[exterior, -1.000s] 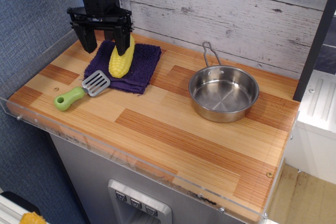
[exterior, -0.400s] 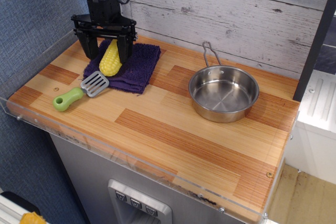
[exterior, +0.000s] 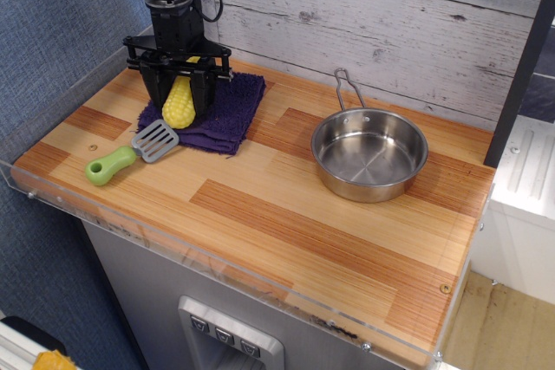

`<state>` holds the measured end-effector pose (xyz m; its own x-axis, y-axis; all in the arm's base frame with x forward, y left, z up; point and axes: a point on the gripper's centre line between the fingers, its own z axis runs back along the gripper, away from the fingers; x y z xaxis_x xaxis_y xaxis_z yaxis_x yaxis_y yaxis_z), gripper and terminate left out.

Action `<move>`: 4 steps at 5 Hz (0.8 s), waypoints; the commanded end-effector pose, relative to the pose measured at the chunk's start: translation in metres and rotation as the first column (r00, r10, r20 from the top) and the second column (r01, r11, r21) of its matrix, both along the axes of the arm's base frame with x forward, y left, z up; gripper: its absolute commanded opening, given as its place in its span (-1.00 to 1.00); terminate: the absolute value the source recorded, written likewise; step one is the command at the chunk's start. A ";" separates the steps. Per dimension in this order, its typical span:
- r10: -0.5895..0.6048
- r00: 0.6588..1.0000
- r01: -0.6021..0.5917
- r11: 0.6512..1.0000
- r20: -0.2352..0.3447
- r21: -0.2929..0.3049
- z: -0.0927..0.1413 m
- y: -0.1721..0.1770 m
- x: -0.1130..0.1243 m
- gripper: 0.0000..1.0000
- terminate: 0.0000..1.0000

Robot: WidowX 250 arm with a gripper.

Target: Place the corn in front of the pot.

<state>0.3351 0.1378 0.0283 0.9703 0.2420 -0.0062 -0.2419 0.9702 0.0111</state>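
The yellow corn (exterior: 179,104) lies on a folded purple cloth (exterior: 224,114) at the back left of the wooden counter. My gripper (exterior: 179,97) points straight down over it, with its black fingers (exterior: 205,93) pressed against both sides of the cob. The corn still rests on the cloth. The shiny steel pot (exterior: 369,155) stands empty at the right of the counter, its wire handle (exterior: 348,88) pointing to the back wall. The corn is far to the left of the pot.
A spatula with a green handle (exterior: 128,154) lies just in front of the cloth. A clear plastic rim (exterior: 217,262) runs along the counter's front and left edges. The plank wall (exterior: 390,23) stands right behind.
The gripper has come down and moved slightly right over the corn. Its fingers have narrowed from wide open to closed on the cob. The corn shifted a little to the left.
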 end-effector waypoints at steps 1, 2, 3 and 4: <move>-0.015 0.995 0.013 1.000 0.103 0.019 0.051 -0.005 -0.001 -1.00 -1.00; -0.019 0.991 0.020 1.000 0.131 -0.005 0.070 -0.018 -0.004 -1.00 -1.00; -0.056 0.990 0.056 0.998 0.127 0.001 0.089 -0.047 -0.007 -1.00 -1.00; -0.094 0.988 0.098 0.995 0.124 -0.024 0.093 -0.072 -0.020 -1.00 -1.00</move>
<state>0.3140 0.0619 0.0999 0.9874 0.1522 0.0440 -0.1500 0.9874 -0.0502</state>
